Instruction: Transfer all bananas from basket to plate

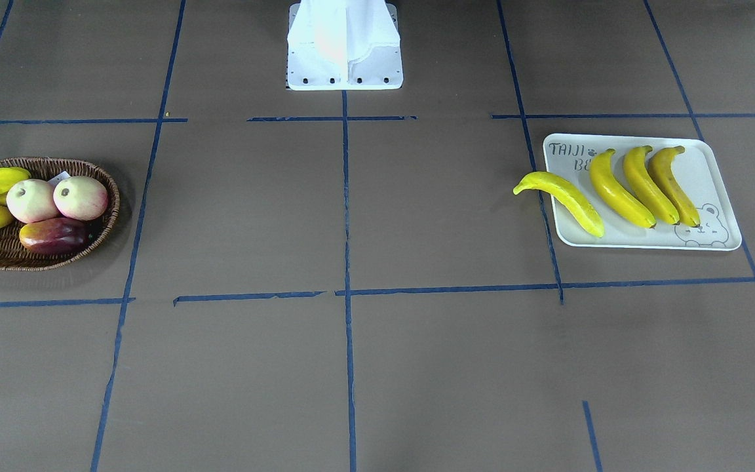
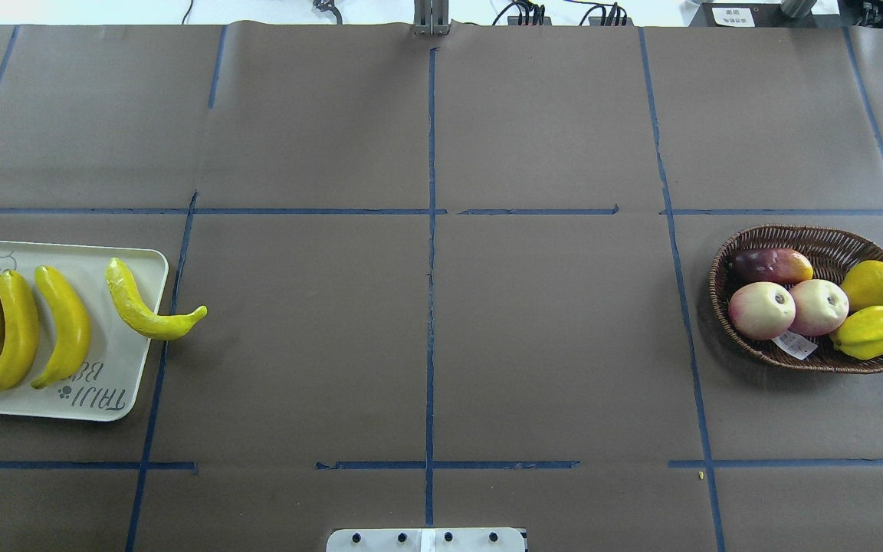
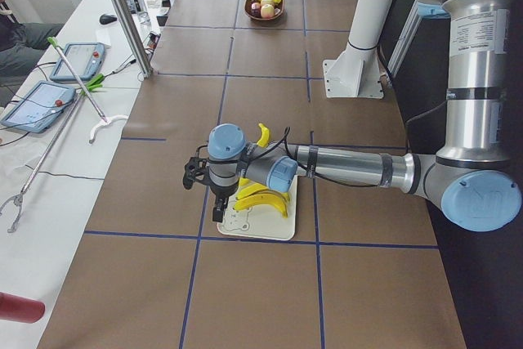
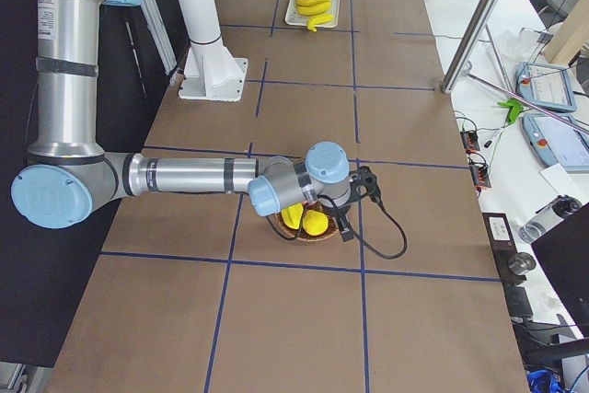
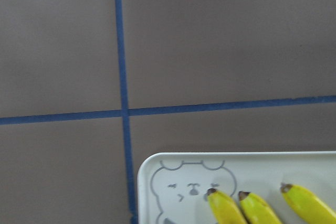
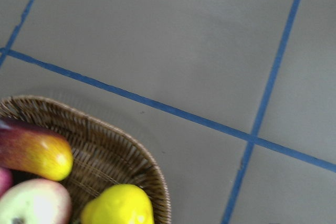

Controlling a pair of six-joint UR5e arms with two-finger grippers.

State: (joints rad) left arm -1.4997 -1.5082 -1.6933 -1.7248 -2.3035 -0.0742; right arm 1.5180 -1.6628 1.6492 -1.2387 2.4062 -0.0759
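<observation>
Four bananas [image 2: 66, 326] lie on the plate [image 2: 108, 364] at the table's [image 2: 296, 345] left, the rightmost overhanging its edge. The basket [image 2: 725, 257] sits far right. The left tool [image 3: 217, 214] hangs over the plate and the right tool [image 4: 344, 227] over the basket. The fingers of both are apart.

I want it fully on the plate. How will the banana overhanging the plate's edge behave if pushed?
Likely stiff: the overhanging banana holds its curve beyond the plate rim. Glossy skin may slip. Lying across the rim, it may pivot.
</observation>
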